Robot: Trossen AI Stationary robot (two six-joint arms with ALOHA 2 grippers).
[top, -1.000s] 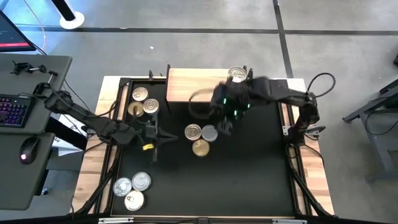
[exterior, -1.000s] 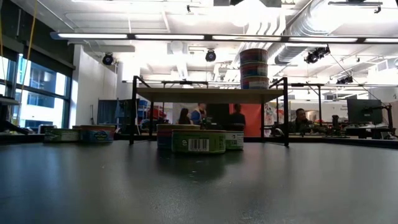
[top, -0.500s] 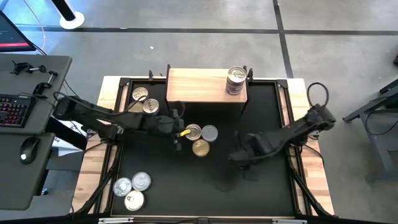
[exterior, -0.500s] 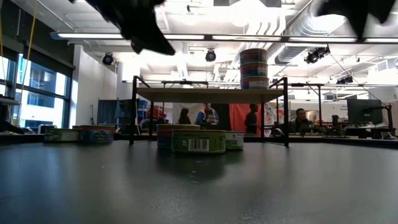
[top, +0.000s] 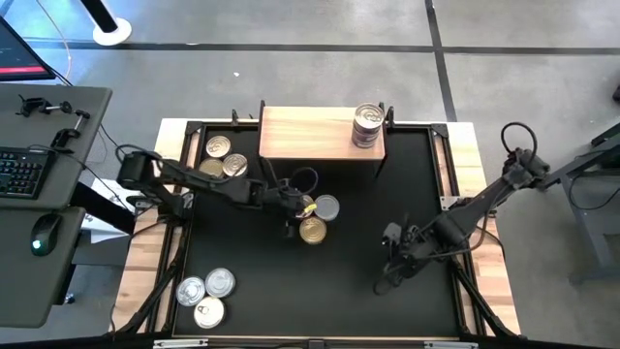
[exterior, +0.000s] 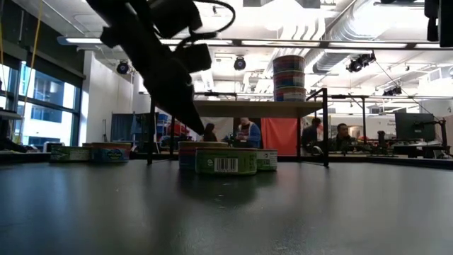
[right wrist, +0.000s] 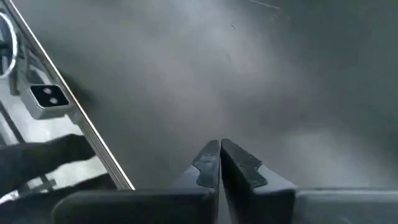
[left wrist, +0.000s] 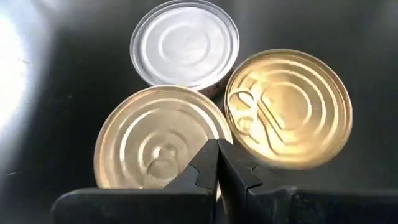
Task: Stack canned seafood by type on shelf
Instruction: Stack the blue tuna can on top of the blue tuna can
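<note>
Two hands pressed together, left hand [left wrist: 217, 163] poised above three tins [top: 312, 216], right hand [right wrist: 220, 163] over bare tabletop [top: 349, 281].

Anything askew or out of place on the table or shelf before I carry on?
Nothing stands out. The stack of tins stands upright at the right end of the shelf, and the loose tins sit flat in three clusters on the table. The left gripper is shut over the centre cluster; the right gripper is shut over bare tabletop.
</note>
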